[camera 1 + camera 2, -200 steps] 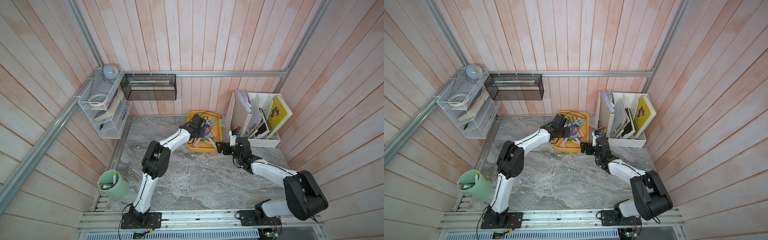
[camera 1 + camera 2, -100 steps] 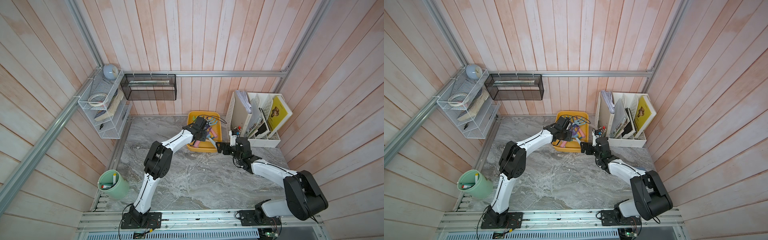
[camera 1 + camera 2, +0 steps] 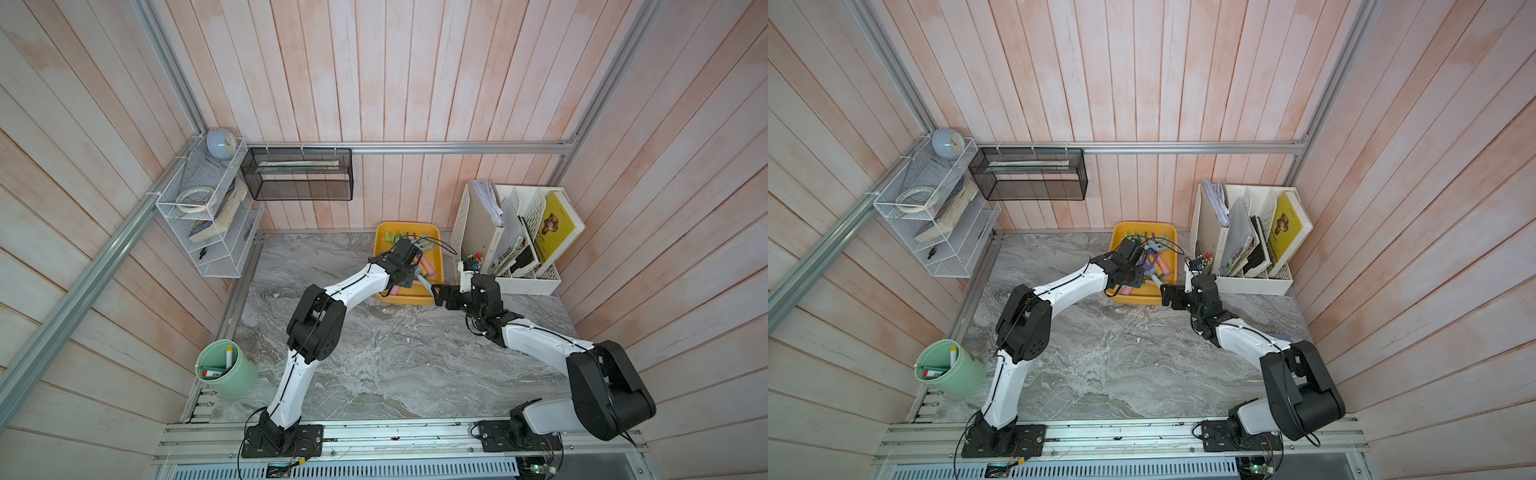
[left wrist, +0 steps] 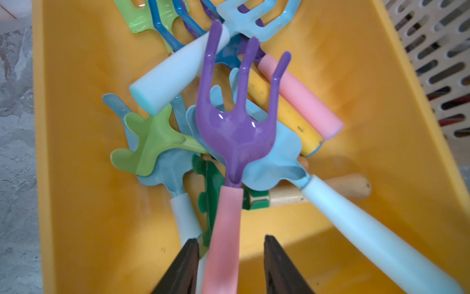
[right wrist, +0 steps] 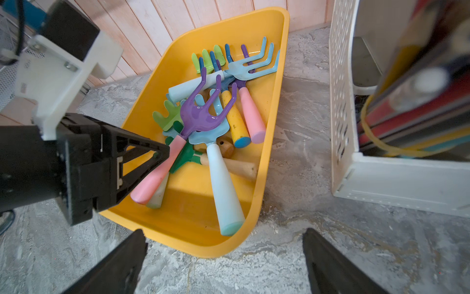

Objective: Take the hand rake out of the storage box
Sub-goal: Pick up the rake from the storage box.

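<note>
Left wrist view: the purple rake [image 4: 236, 132] lies atop the pile in the yellow tray [image 4: 356, 76], its pink handle running straight back between the fingers of the left gripper [image 4: 230, 239] — set narrow, a gap showing on one side — tines pointing away. Straight up looks free over the low walls; the right gripper [image 5: 225, 230], spread wide, hovers just outside the near rim.

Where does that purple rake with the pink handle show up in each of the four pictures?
In a top view: the purple rake, pink handle end showing beside the left arm, inside the storage box.
In a top view: its purple head shows just past that arm.
Left wrist: centre of the picture, prongs pointing away.
Right wrist: centre, atop the pile.
Shared landmark: the yellow storage box, around it in all four.
</note>
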You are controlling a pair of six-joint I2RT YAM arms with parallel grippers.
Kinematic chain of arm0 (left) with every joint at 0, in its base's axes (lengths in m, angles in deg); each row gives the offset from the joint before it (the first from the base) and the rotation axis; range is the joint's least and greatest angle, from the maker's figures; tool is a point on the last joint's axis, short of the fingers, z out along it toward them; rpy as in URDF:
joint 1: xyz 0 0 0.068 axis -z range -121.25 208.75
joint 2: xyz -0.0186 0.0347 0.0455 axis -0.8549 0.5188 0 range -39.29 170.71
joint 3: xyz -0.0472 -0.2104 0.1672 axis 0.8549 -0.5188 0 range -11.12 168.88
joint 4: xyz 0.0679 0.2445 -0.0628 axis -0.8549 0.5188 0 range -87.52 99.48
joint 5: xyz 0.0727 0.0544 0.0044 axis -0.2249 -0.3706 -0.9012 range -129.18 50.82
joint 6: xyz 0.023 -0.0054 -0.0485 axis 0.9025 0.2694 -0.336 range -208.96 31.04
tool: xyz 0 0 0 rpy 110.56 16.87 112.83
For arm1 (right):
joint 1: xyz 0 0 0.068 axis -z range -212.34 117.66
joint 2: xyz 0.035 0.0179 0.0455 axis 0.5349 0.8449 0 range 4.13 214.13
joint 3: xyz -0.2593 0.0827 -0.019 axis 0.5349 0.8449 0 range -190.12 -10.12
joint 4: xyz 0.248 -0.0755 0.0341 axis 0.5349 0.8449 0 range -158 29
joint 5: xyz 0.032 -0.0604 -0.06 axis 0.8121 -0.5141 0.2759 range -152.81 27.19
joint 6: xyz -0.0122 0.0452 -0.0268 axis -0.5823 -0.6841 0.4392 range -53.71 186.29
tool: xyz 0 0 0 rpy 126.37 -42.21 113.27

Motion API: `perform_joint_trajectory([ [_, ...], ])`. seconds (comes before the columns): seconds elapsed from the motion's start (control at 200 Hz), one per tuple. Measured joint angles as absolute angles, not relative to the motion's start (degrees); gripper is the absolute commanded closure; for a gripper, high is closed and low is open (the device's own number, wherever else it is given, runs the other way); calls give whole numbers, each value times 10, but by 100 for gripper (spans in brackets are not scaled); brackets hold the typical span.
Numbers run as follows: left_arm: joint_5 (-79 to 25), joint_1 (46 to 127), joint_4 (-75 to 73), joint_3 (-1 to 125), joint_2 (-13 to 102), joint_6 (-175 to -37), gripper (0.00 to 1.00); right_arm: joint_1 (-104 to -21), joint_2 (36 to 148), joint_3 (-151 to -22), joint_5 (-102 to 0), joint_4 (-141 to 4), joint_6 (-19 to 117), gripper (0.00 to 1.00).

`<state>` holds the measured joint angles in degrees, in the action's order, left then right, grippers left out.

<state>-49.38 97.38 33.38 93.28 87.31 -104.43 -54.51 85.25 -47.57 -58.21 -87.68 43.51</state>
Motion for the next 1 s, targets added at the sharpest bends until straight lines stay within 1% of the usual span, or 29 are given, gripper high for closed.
perform_joint_trajectory([
  [0.14, -494, 984, 334, 917, 867, -1050, 56, -545, 854, -476, -582, -877, 434, 2],
  [0.385, -495, 977, 338, 909, 868, -1054, 56, -545, 856, -476, -582, -877, 434, 2],
  [0.75, -488, 962, 341, 934, 912, -1057, 56, -544, 866, -476, -582, -877, 434, 2],
  [0.845, -486, 962, 343, 935, 917, -1056, 64, -544, 868, -476, -582, -877, 434, 2],
  [1.0, -487, 963, 347, 936, 918, -1057, 68, -542, 868, -476, -582, -877, 433, 2],
])
